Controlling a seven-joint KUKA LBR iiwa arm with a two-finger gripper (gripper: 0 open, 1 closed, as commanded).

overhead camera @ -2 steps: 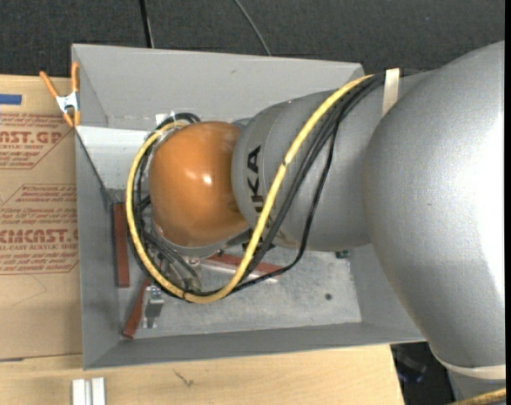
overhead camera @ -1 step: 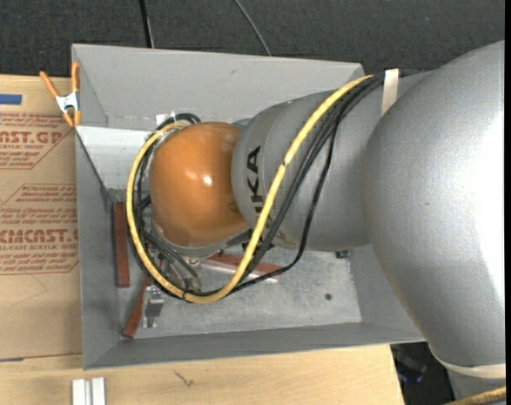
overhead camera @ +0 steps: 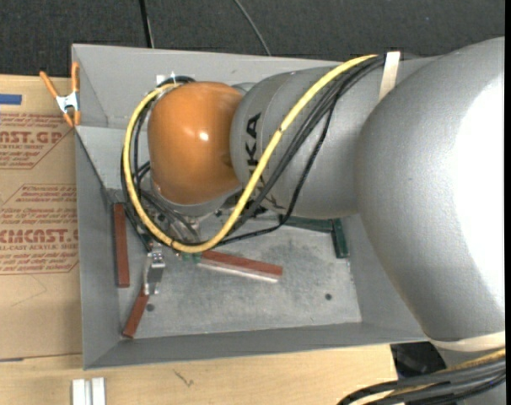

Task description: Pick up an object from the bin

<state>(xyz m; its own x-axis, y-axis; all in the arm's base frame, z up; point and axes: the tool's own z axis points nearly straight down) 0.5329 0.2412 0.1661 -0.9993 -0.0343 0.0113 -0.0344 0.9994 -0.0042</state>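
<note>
Brown flat sticks (overhead camera: 240,267) flank the hand (overhead camera: 153,275).

From my console the arm (overhead camera: 424,184) reads as fat, smooth silver-grey casings, rounded like barrels. Its wrist wears a glossy, dome-shaped orange cover (overhead camera: 192,142). Just right of that cover, black letters (overhead camera: 254,133) run up the silver shell; I can read K and A. 1 yellow cable (overhead camera: 128,154) and a bundle of black cables (overhead camera: 310,129) loop round the cover's left side and underside. Up and right of the cover, a white strap (overhead camera: 392,66) crosses them. Just below the cover sits the grey metal gripper (overhead camera: 155,268).
</note>
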